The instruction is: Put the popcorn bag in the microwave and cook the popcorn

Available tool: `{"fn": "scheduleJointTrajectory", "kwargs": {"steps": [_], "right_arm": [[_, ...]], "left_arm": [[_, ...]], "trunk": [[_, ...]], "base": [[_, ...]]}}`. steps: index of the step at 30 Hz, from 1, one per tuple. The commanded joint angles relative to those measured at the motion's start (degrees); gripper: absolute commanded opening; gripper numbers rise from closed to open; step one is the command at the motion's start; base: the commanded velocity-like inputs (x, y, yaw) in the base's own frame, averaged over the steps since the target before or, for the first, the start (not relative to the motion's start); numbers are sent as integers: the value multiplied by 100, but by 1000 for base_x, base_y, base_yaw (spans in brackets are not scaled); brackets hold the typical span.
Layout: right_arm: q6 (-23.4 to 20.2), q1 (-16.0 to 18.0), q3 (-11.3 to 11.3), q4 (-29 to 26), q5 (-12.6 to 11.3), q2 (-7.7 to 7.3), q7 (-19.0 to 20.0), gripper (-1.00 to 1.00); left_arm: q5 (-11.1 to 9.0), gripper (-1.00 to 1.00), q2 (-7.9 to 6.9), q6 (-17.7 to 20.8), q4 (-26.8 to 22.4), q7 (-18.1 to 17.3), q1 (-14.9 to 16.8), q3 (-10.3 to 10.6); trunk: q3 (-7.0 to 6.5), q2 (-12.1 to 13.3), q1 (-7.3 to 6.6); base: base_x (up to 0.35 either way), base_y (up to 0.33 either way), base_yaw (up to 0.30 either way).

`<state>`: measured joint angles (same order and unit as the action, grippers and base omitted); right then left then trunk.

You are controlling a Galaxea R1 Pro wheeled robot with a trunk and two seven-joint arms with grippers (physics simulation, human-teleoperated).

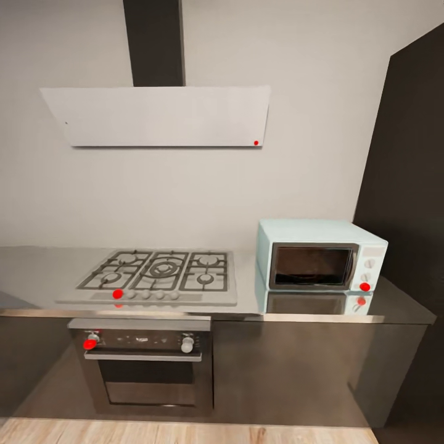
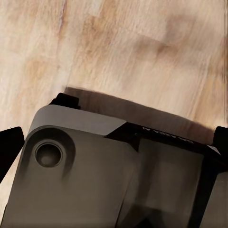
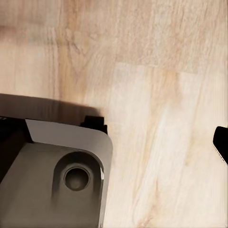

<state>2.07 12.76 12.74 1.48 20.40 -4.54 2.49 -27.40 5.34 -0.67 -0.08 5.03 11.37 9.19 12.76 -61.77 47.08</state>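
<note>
The pale mint-blue microwave (image 1: pixel 320 255) stands on the right part of the steel countertop (image 1: pixel 37 277), its dark glass door closed and a red dot on its white knob panel. The popcorn bag and the popcorn are out of view. In the left wrist view my left gripper (image 2: pixel 114 142) hangs open over the wood floor, a black fingertip (image 2: pixel 9 147) at each side edge. In the right wrist view my right gripper (image 3: pixel 114 142) is also spread wide, with one fingertip (image 3: pixel 221 142) showing. Nothing sits between either pair of fingers.
A gas hob (image 1: pixel 157 274) is set into the countertop left of the microwave, over a built-in oven (image 1: pixel 145 364). A white hood (image 1: pixel 160 116) hangs on the wall. A tall dark cabinet (image 1: pixel 407 185) closes the right side. My grey base (image 2: pixel 85 175) is below both wrists.
</note>
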Motion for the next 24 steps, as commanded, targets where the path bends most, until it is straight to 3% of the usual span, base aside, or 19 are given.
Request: {"fn": "scheduleJointTrajectory", "kwargs": {"steps": [1, 24], "right_arm": [[22, 8, 50, 17, 43, -5, 15, 100], [13, 8, 57, 18, 43, -21, 15, 100]], "left_arm": [[-46, 100, 2, -9, 0, 24, 1, 50], [-64, 100, 2, -12, 0, 24, 0, 48]], "trunk": [[7, -5, 0], [7, -5, 0]], "base": [[9, -283, 0], [0, -287, 0]]}}
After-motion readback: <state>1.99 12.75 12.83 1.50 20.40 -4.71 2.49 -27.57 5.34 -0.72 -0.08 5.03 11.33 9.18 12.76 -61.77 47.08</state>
